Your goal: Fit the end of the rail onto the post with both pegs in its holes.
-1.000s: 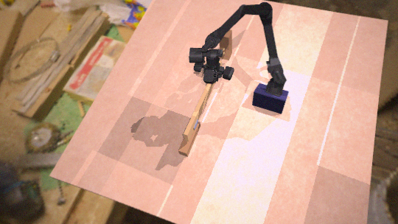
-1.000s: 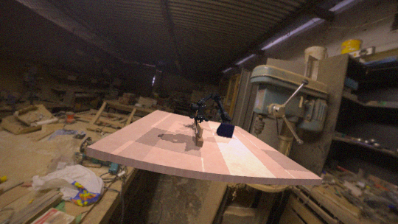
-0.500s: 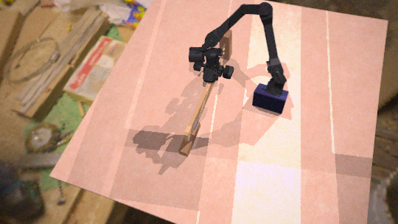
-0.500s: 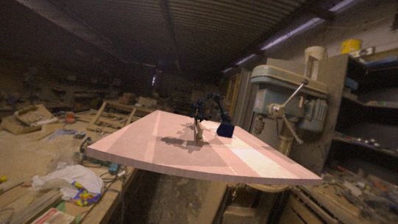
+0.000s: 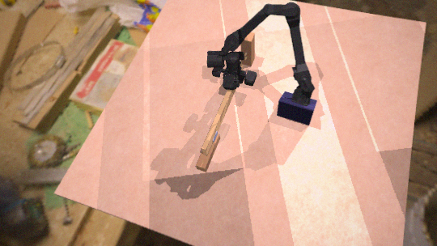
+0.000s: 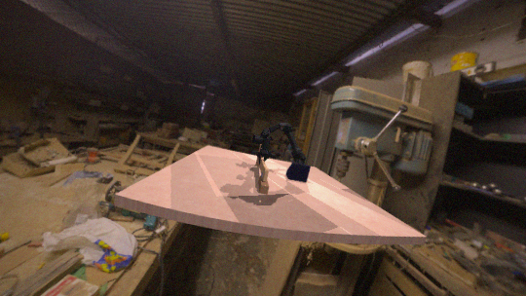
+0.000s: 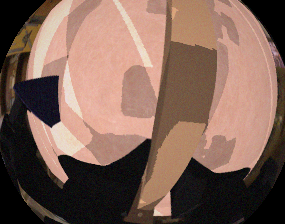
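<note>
the long, pale brown rail (image 5: 218, 119) (image 6: 263, 168) (image 7: 187, 82) is slanting from the footboard block (image 5: 205, 162) (image 6: 263, 189), toward the desk's (image 5: 182, 114) (image 6: 195, 201) (image 7: 108, 50) front edge, up to the jaws (image 5: 231, 87), which are gripping it. the post (image 5: 251, 49) is standing nearer the back edge. shadows are crossing the pink desk; a drill press (image 6: 382, 108) is looming past its right edge. the arm (image 5: 297, 37) (image 6: 292, 141) is hiding the rail's post end and pegs.

In the top view, the footboard block (image 5: 203, 166) is at the lower end of the rail (image 5: 218, 119), the post (image 5: 248, 49) lies beyond the rail's upper end, and the arm's base (image 5: 294, 110) is right of the rail, all on the table (image 5: 324, 199) (image 6: 195, 205).
</note>
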You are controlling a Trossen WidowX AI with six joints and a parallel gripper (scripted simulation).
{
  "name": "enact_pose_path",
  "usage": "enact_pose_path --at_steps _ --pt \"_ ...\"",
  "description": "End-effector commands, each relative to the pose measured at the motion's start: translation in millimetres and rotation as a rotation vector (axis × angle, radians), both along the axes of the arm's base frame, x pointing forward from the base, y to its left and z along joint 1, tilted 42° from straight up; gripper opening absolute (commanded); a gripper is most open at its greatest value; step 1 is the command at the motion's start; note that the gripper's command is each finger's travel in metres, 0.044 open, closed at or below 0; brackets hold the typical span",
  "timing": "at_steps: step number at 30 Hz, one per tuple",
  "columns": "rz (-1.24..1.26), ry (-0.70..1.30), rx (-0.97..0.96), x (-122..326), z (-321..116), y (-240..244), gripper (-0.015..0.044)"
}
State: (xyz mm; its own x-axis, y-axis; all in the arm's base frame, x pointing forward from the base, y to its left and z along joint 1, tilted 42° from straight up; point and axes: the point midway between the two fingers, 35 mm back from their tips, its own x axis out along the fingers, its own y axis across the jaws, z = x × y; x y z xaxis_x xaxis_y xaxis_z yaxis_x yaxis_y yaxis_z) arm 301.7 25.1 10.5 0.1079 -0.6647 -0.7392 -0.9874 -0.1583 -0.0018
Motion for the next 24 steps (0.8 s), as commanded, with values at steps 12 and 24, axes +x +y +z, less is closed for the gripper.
enact_pose_path --at_steps 12,24 --pt "0.003 -0.002 0.02 0.2 6.4 9.6 0.0" --pt "0.003 -0.002 0.02 -0.1 7.4 10.4 0.0"
